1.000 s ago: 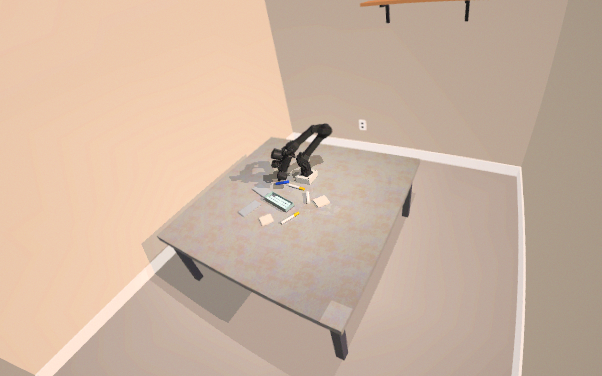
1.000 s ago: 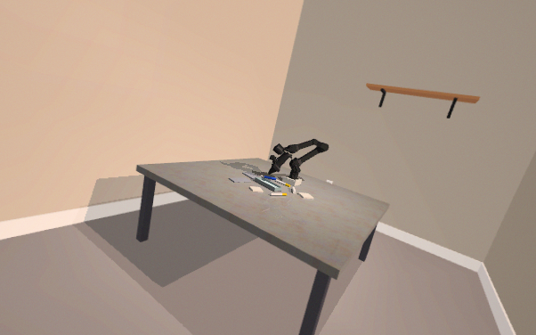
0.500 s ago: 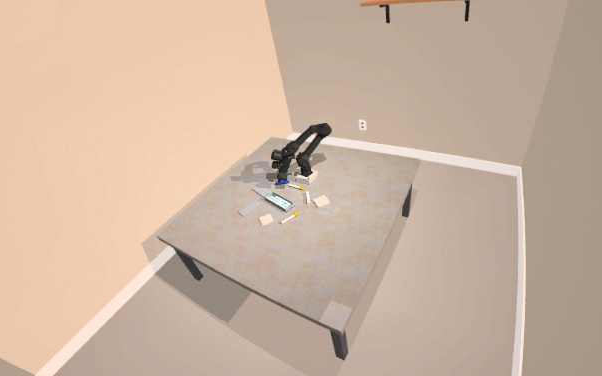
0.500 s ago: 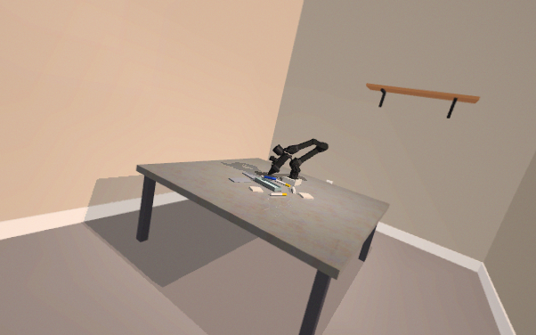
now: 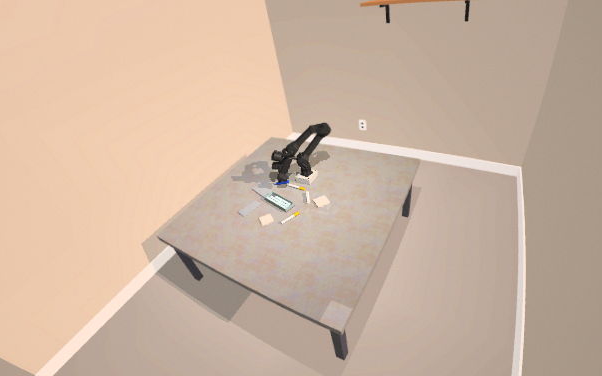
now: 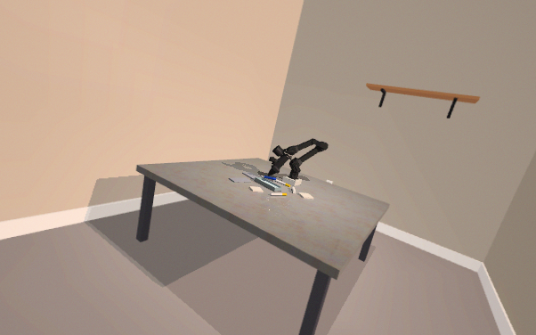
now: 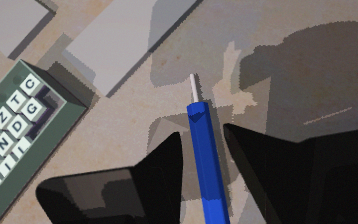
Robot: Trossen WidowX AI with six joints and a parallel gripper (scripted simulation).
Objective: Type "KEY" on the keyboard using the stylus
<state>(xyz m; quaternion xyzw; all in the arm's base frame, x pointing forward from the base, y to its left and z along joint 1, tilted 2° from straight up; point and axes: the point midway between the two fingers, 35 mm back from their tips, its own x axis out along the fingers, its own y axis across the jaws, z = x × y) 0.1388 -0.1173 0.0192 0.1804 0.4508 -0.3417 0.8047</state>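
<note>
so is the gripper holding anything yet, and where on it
Nothing held. The gripper is open, its fingers straddling the stylus shaft with gaps on both sides.

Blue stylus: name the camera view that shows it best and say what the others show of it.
The wrist view: the blue stylus fills mid-frame between the gripper fingers, white tip clear. In top and exterior views it is only a tiny blue streak under the arm.
</note>
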